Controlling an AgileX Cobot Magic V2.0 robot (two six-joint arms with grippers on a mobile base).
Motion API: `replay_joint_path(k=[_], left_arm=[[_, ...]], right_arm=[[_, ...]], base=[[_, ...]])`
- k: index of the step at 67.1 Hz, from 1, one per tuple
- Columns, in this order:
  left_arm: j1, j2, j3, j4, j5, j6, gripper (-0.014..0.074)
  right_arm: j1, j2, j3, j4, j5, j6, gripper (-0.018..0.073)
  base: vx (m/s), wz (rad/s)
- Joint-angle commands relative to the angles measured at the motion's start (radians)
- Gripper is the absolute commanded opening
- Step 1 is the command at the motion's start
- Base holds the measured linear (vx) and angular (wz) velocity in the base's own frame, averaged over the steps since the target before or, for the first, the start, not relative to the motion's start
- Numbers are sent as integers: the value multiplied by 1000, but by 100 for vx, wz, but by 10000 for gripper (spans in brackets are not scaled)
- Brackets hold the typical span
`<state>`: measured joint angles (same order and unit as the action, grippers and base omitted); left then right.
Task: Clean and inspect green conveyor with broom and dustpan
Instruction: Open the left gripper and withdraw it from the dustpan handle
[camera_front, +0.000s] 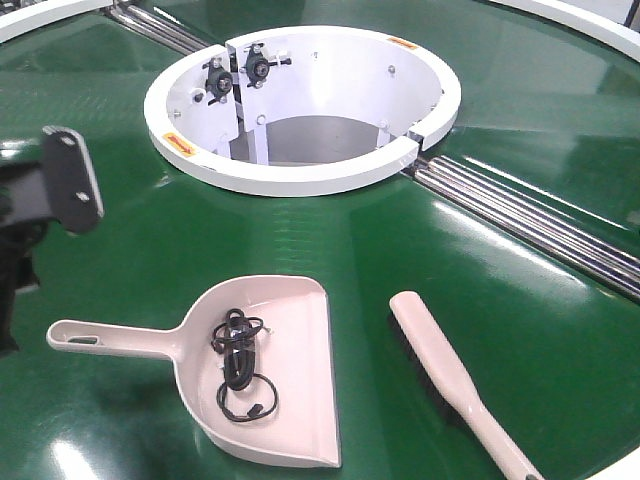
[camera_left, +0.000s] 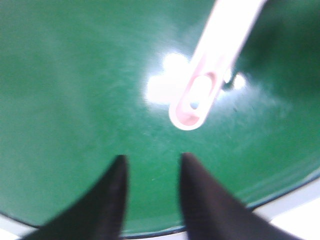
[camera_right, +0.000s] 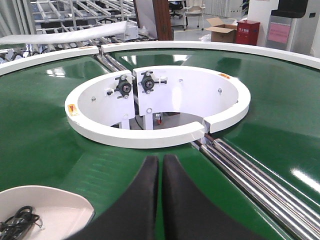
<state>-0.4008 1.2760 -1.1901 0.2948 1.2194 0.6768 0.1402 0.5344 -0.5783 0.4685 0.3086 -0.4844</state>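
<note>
The pale pink dustpan (camera_front: 275, 375) lies on the green conveyor (camera_front: 500, 300), handle pointing left, with a tangle of black cable (camera_front: 240, 365) in its pan. The pink broom (camera_front: 455, 385) lies to its right, bristles down on its left side. My left gripper (camera_left: 153, 156) is open above the belt near its front edge. The dustpan's slotted handle end (camera_left: 195, 105) is just ahead of it, apart from the fingers. In the front view, one black finger (camera_front: 72, 178) shows at the left. My right gripper (camera_right: 161, 158) is shut on nothing, above the belt and facing the white hub (camera_right: 150, 135).
The white ring-shaped hub (camera_front: 300, 175) has an open centre with black knobs (camera_front: 258, 68) on its inner wall. Chrome roller strips (camera_front: 540, 225) run out from the hub to the right and to the back left. The belt's white outer rim (camera_left: 300, 210) lies just behind my left gripper.
</note>
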Motion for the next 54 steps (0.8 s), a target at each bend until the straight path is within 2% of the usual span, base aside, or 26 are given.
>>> replay_joint_path(k=[1,10,15,24,33,39,46,54], left_arm=[[-5,-99,-27,9,-71,-143,-9],[-5,-220,-15,-57,-239,-395,-24],[-5,-304,34,-130,-397,-467,-25],[-5,-481,248,-275,-734,-478,-24],[-5,-642,506,-320,-948,-478,-24],[-5,-714,655,-323,-1046,-478,-24],[-5,-764,753,-323,-1124,-478,-24],[-5,-786,776,-323,-1110,-478,-24]], right_arm=[[-2,-3,-24,11,-63,0,-5],[-3,-47,0,34,-81,4,-3],[-3,-101,57,33,-109,2,-2],[-3,-219,176,36,-158,4,-2],[-3,-280,240,34,-181,4,-2],[-3,-280,248,33,-169,4,-2],[-3,-280,248,33,-165,4,-2],[-3,-280,248,33,-165,4,-2]], base=[[0,0],[0,0],[0,0],[0,0],[0,0],[0,0],[0,0],[0,0]])
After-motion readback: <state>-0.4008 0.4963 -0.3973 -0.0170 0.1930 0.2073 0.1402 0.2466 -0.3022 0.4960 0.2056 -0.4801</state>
